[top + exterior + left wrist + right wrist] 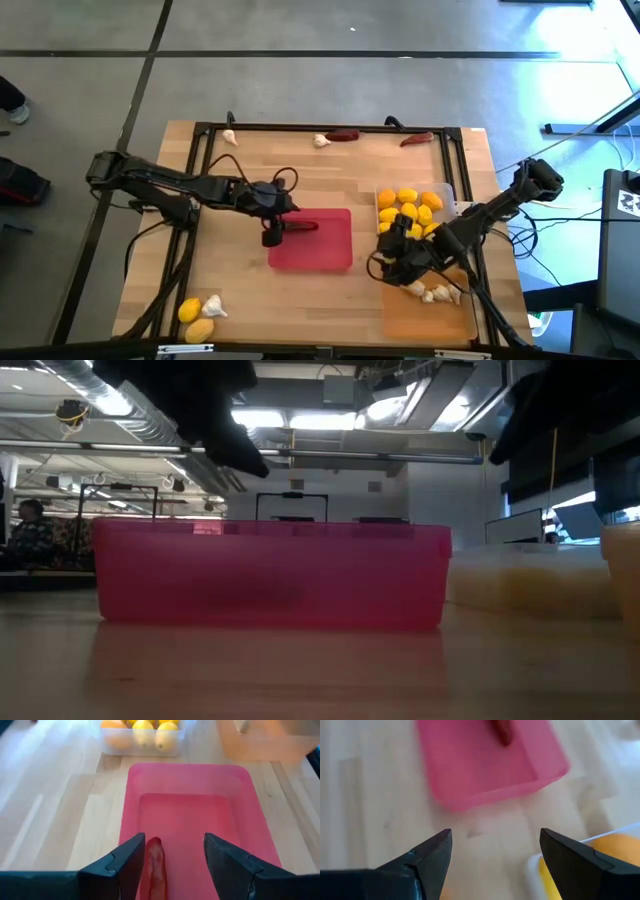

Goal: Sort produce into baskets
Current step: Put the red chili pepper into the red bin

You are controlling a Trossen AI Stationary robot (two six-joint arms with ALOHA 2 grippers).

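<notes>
A dark red chili pepper (pixel 155 868) lies on the floor of the red basket (pixel 325 255) at the table's middle, near the basket's left end. My left gripper (pixel 175 845) hangs open above it, one finger on each side, touching nothing. The clear basket (pixel 440 192) holds several yellow-orange lemons (pixel 408 208). A few garlic bulbs (pixel 432 293) lie in the orange basket (pixel 430 318). Between the red basket and those two baskets, my right gripper (pixel 495 837) hangs open over bare table.
Loose produce lies on the table: two garlic bulbs (pixel 230 137) (pixel 321 141) and two chilies (pixel 343 134) (pixel 417 140) along the far edge, two lemons (pixel 195 320) and a garlic bulb (pixel 213 305) at the near left corner. A black frame (pixel 200 160) borders the table.
</notes>
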